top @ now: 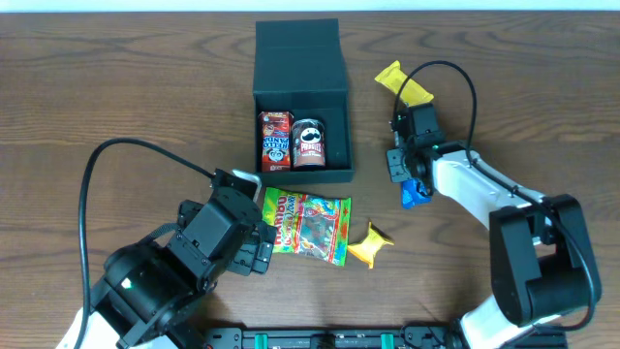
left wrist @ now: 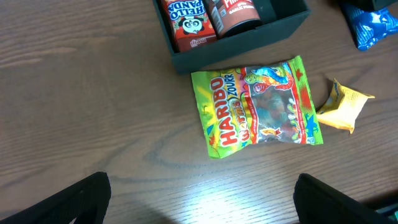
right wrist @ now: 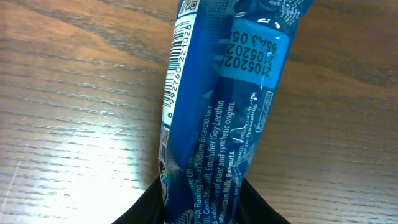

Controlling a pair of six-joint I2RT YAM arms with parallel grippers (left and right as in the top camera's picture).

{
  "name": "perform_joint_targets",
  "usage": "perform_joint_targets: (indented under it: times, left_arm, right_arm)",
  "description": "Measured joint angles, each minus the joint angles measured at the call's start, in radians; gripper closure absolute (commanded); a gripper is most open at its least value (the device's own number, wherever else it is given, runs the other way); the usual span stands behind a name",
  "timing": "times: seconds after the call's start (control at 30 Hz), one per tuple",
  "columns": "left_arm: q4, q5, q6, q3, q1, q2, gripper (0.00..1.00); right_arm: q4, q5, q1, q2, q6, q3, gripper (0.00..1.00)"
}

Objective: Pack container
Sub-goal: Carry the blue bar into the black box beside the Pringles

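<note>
- The left gripper [left wrist: 199, 208] is hovering nearest the robot's side of the table [top: 116, 87], with its jaws standing wide apart and nothing between them. Its two dark fingers [left wrist: 84, 199] are showing only at the bottom corners of the left wrist view.
- Just beyond it, a Haribo bag [top: 306, 225] is lying flat on the wood, printed side up, close to the front wall of the box but apart from it.
- A yellow packet [top: 370, 244] is lying crumpled just beside the right end of that bag, not touching it as far as the left wrist view shows.
- Farther out on the right, the right gripper [right wrist: 202, 211] is pinching a blue packet [right wrist: 230, 106], with a finger pressing on each side of its lower end. The packet is resting against the wood.
- The container [top: 302, 175] is sitting in the middle of the table, past the Haribo bag, with its lid [top: 296, 53] folded back away from the robot.
- Inside it, a Hello Panda box [top: 274, 141] is lying on the left and a Pringles can [top: 308, 143] is lying just beside it on the right.
- Farthest away, a second yellow packet [top: 404, 82] is lying to the right of the lid, well apart from the container.
</note>
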Motion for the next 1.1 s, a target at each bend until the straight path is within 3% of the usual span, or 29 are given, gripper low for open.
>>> perform_joint_targets:
  times: [0.7,1.1]
  left_arm:
    - [0.000,0.000,0.000,0.000,0.000,0.000,0.05]
    - [0.000,0.000,0.000,0.000,0.000,0.000,0.05]
  right_arm:
    - [-0.051,-0.012,0.146,-0.208,0.150,0.016,0.75]
    - [-0.082,-0.031,0.237,-0.208,0.253,0.211,0.75]
